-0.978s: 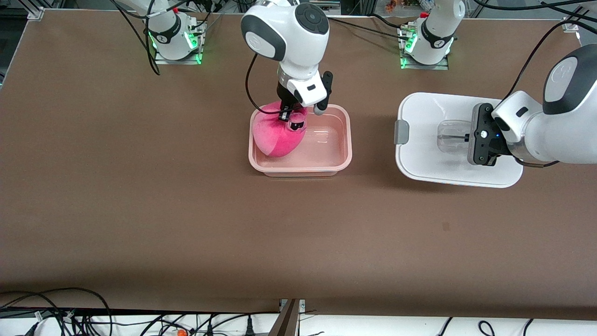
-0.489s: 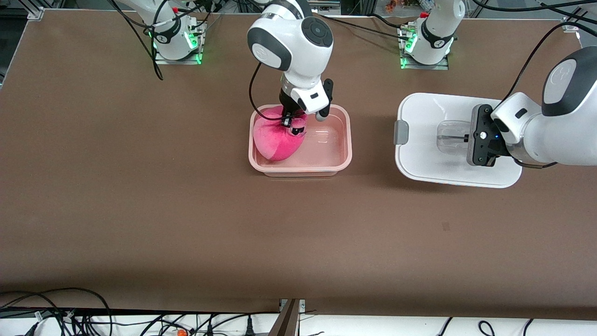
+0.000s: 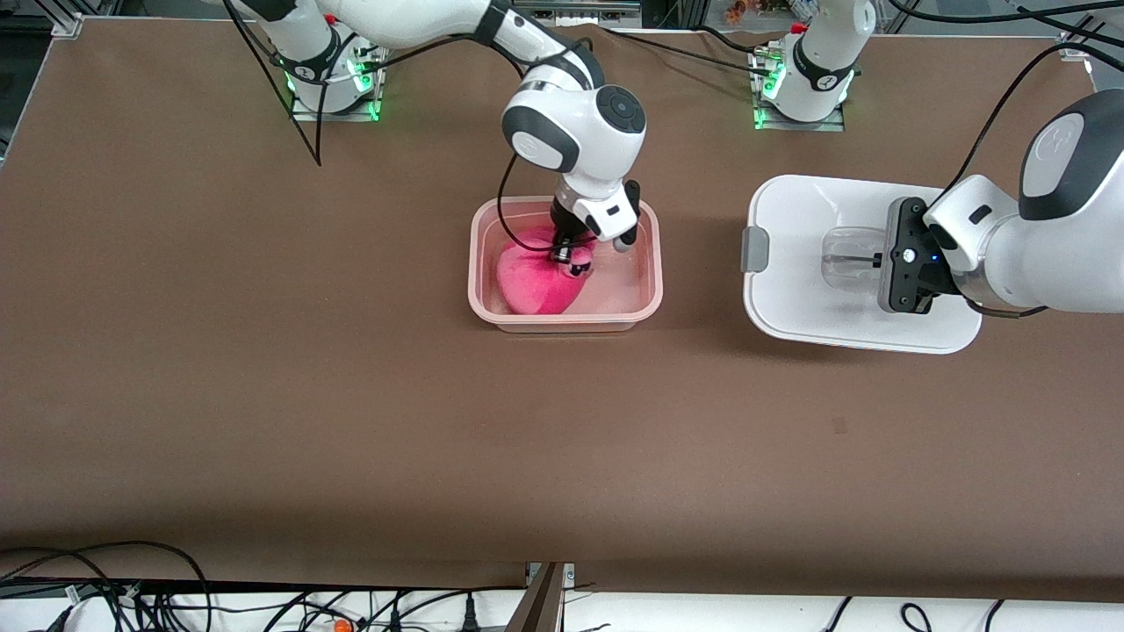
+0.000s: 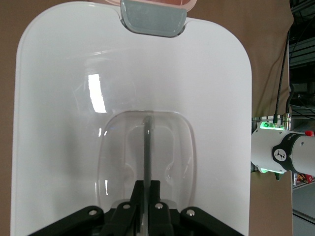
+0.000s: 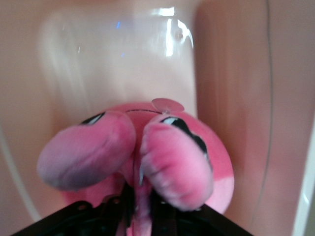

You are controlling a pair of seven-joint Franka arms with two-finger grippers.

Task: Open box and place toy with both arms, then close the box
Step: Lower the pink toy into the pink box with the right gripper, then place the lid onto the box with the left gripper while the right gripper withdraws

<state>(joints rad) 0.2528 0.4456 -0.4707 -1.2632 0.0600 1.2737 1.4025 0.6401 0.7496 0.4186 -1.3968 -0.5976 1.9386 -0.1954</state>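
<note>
The open pinkish box [image 3: 652, 263] sits at the table's middle. The pink plush toy [image 3: 534, 283] lies inside it, at the end toward the right arm. My right gripper [image 3: 565, 256] reaches down into the box and is starting to open on the toy [image 5: 162, 162] between its ears. The white lid [image 3: 795, 263] with a grey clip [image 3: 755, 248] is held above the table toward the left arm's end. My left gripper [image 3: 878, 260] is shut on the thin bar of the lid's clear handle [image 4: 146, 142], with the lid [image 4: 54, 108] held up in the air.
Both arm bases [image 3: 329, 70] [image 3: 803, 79] stand along the table's edge farthest from the front camera. Cables [image 3: 105, 588] hang along the edge nearest that camera. Brown tabletop lies between box and lid.
My right gripper has lowered the toy from the box's rim down into the box, moving toward its middle. The left arm and lid have not moved.
</note>
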